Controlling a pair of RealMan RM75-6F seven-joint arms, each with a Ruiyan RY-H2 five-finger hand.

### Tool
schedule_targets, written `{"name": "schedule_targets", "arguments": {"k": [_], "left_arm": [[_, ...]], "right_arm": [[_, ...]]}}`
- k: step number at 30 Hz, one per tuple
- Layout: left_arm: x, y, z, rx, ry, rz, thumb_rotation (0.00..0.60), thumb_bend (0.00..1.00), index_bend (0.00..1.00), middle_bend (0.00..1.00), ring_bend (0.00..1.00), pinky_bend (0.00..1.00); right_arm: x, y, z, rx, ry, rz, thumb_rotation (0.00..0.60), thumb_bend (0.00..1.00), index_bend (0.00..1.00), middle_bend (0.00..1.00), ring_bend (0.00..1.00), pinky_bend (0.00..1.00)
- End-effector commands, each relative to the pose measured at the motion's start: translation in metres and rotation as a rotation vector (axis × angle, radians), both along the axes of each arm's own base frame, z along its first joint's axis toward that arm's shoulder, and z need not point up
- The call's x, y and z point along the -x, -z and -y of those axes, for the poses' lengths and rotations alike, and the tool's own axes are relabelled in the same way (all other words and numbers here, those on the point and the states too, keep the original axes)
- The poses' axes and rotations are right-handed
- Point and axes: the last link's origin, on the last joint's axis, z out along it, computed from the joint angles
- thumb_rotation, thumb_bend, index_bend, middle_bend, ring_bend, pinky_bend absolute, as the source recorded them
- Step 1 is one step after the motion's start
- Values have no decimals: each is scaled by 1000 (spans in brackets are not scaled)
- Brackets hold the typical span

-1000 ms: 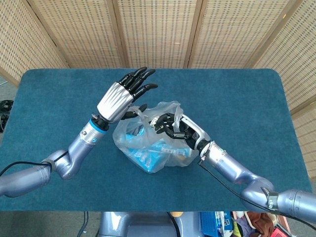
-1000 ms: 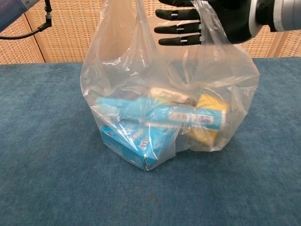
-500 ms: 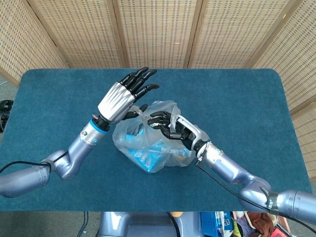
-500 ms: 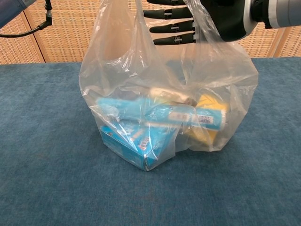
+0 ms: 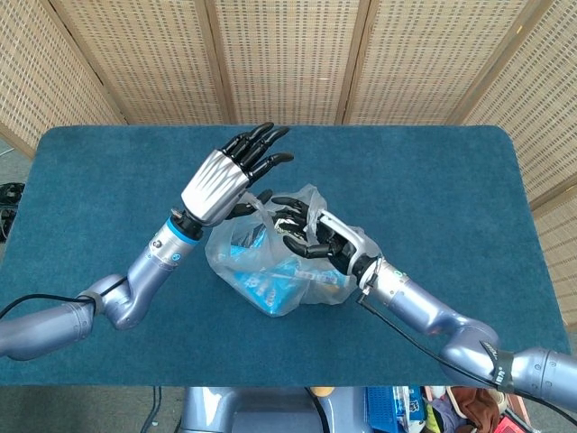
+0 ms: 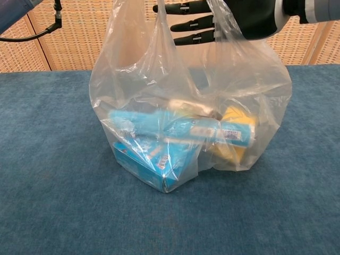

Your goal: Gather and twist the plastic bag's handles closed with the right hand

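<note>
— What had changed since a second before?

— From the head view, I saw my right hand (image 5: 311,234) had stayed at the top of the plastic bag (image 5: 270,271), its black fingers opening wider by the right handle. The left hand (image 5: 227,176) had barely shifted.

— And the bag itself?

— Thin, clear, crinkled film, sitting mid-table on the blue, short-napped table covering (image 5: 433,180). A light blue box (image 5: 261,287) showed through it. My left hand hung above the bag's left side, silver back upward, fingers stretched and apart, the bag's left handle hooked over its thumb. The right hand's fingers were spread among the film at the bag's top; I couldn't tell whether they had closed on a handle.

— The chest view?

— The bag (image 6: 133,79) stood upright, its two handles rising out of frame. Inside lay the box (image 6: 154,159), a pale blue tube (image 6: 180,127) and something yellow (image 6: 234,135). The right hand (image 6: 234,16) sat at the top, fingers (image 6: 191,24) straight and parted, pointing left behind the film. Grip unclear there too.
</note>
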Motion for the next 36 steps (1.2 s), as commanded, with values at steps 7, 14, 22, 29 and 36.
{"name": "schedule_targets", "arguments": {"k": [7, 14, 22, 29, 36], "left_arm": [[-3, 4, 1, 0, 8, -2, 600, 378, 217, 62, 68, 213], [-3, -2, -3, -37, 19, -12, 600, 378, 216, 62, 68, 212], [-4, 0, -5, -39, 22, -19, 600, 376, 214, 62, 69, 213], [-5, 3, -7, -40, 24, -27, 600, 375, 213, 62, 68, 212], [-7, 8, -9, -12, 8, -10, 600, 375, 212, 62, 68, 212]], "right_arm": [[-7, 1, 2, -31, -6, 41, 600, 519, 142, 234, 13, 43], [-11, 0, 1, -44, -22, 37, 600, 519, 141, 246, 39, 19], [-15, 2, -1, -73, -44, 24, 600, 533, 180, 277, 73, 19], [-18, 2, -1, -93, -48, 21, 600, 544, 188, 330, 115, 19], [-18, 1, 1, -85, -60, -6, 600, 547, 192, 332, 112, 19]]}}
